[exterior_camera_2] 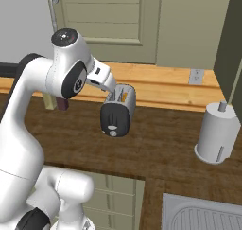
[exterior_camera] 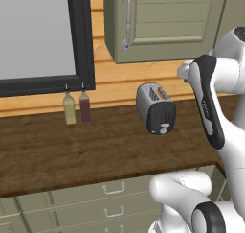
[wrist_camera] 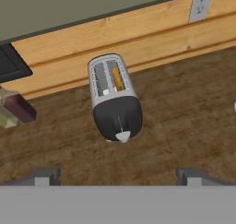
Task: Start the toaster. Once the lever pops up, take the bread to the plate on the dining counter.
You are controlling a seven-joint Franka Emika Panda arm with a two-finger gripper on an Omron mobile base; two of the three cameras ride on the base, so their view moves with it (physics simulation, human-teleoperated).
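Note:
The silver-grey toaster stands on the wood worktop near the back wall, its black end face toward me. The lever knob sits low on that face. A thin golden edge of bread shows in one of the two top slots. My gripper is open and hovers above the worktop in front of the toaster, not touching it; its two fingertips are spread wide with nothing between them. In the right base view my hand hangs just above and left of the toaster. The plate and the dining counter are out of view.
Two bottles stand left of the toaster under a dark-framed window. A paper towel roll stands at the right and a sink lies at the lower right. A wall cabinet hangs above, and an outlet is on the wall.

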